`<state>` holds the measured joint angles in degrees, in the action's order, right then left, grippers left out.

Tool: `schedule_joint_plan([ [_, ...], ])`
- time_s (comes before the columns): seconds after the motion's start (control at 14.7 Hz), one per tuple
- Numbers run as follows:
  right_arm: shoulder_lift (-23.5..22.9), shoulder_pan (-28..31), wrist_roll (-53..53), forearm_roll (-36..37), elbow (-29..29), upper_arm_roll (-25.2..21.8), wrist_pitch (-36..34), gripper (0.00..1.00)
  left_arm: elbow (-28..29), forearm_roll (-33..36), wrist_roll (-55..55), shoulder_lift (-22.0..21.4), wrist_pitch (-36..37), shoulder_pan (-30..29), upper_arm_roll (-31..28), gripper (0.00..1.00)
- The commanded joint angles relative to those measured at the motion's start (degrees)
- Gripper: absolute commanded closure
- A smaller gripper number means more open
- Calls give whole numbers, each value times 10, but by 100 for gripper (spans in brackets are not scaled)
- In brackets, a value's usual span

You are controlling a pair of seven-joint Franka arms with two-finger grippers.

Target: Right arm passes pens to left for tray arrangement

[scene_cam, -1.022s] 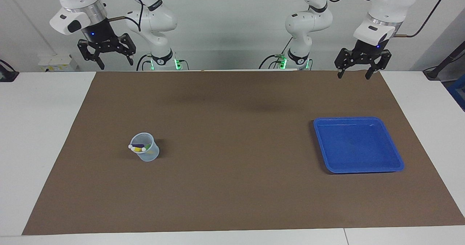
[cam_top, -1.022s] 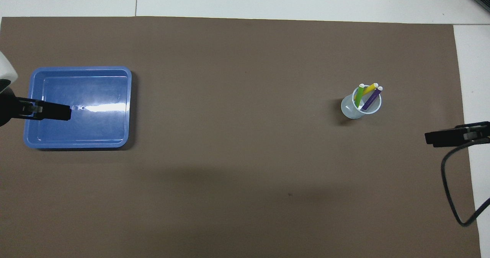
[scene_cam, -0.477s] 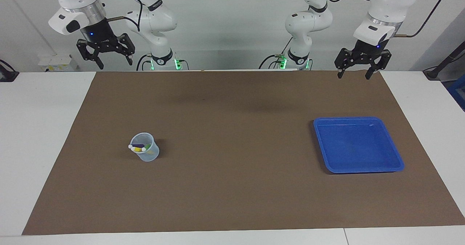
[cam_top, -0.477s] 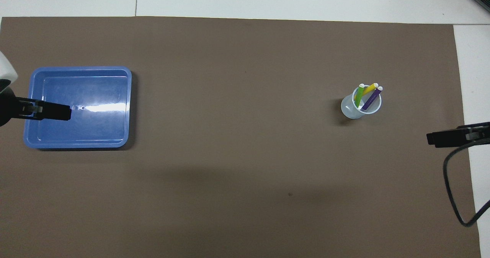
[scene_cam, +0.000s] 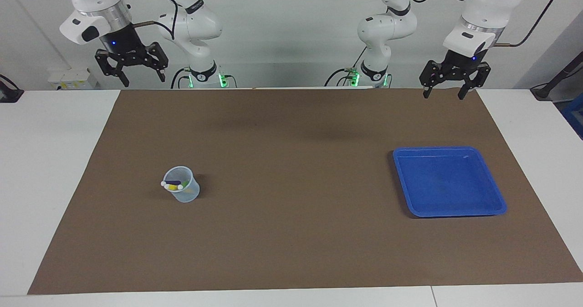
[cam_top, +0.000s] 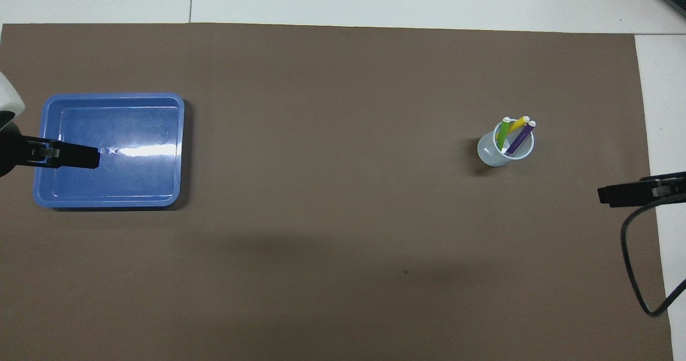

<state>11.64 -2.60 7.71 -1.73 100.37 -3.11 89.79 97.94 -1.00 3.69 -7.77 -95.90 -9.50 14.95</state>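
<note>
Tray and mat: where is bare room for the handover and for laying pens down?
The mat is bare between the cup holding the pens and the tray. The tray holds nothing. Only the cup is crowded. The right gripper and left gripper hang open, raised over the mat.

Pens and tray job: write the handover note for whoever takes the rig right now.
Right gripper: open, holding nothing, raised by its corner of the brown mat, well clear of the cup.
Left gripper: open, holding nothing, raised over the tray, waiting.
Pens: purple pen, yellow pen and green pen all stand in the translucent cup, toward the right arm's end.
Tray: blue, nothing in it, toward the left arm's end.
Done: nothing yet.
Left: right arm picks each pen, passes it to the left, left lays it in the tray; all three.
</note>
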Motion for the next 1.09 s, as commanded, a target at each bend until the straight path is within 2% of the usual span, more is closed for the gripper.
schedule_joint_plan([
  [0.0, 16, 8, 7, -5, 30, 1, 27, 0, 1, 11, 4, -8, 9, -1, 1, 0],
  [0.48, 5, 15, 3, -13, 76, 1, 129, 3, 1, 11, 4, -8, 8, -1, 1, 0],
  [0.75, -20, 15, 3, -12, 76, 1, 186, 12, 1, 11, 4, -8, 8, -1, 1, 0],
  [1.02, -43, 9, 12, -12, 77, 1, 219, 14, 1, 11, 4, -8, 8, -1, 1, 0],
])
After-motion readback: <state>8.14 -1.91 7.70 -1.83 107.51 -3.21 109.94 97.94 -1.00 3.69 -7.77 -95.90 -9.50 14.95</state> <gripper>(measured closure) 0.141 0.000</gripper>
